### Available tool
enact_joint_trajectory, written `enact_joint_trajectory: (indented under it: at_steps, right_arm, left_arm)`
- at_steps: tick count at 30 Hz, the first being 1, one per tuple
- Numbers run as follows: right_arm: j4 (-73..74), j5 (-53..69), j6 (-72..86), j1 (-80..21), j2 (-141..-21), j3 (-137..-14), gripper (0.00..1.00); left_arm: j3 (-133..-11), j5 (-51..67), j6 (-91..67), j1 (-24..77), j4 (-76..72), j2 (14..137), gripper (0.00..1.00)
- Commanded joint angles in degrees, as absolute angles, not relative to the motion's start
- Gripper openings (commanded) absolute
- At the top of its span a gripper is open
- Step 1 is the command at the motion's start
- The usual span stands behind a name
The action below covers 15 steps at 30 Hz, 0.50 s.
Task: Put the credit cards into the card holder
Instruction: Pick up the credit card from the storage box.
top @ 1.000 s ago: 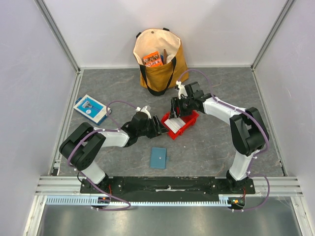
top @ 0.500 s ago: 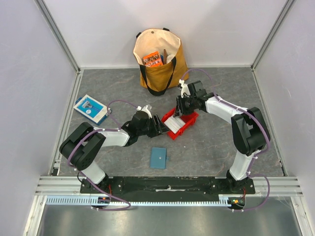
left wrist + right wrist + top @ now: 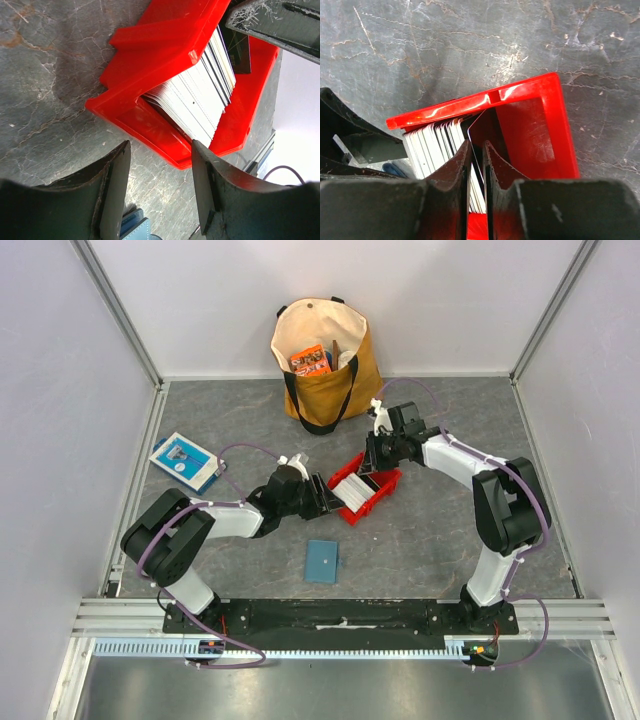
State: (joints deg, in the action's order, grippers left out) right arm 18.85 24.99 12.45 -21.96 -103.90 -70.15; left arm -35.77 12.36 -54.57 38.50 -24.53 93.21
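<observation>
The credit cards (image 3: 352, 487) stand on edge as a packed stack (image 3: 200, 105) inside a red bin (image 3: 387, 483) at mid-table. My right gripper (image 3: 372, 462) reaches down into the bin's far end. In the right wrist view its jaws (image 3: 477, 146) are shut on one dark card at the end of the stack (image 3: 432, 145). My left gripper (image 3: 328, 498) is open at the bin's near-left side, with nothing between its fingers (image 3: 161, 150). The card holder (image 3: 322, 560), a flat teal wallet, lies closed on the table nearer the arm bases, apart from both grippers.
A tan tote bag (image 3: 325, 360) with items inside stands against the back wall. A blue-and-white flat box (image 3: 183, 460) lies at the left. Frame posts and walls close in the left, right and back sides.
My right gripper has closed from wide open onto a card in the bin and shifted slightly to the right. The left arm has stayed put.
</observation>
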Motion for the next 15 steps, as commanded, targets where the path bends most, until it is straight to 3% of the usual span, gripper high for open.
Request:
enact_joint_trajectory:
  at_steps: [1,15]
  right_arm:
    - [18.6,22.9,13.1,-21.6,-104.5,-71.5,0.2]
    - [22.6,9.9,9.5,-24.8,-105.9,-72.5,0.25]
  left_arm:
    - [-37.4,13.0,-53.9,38.8,-25.8,93.6,0.57]
    - [-37.4,13.5,-53.2,38.8,-25.4,92.8,0.57]
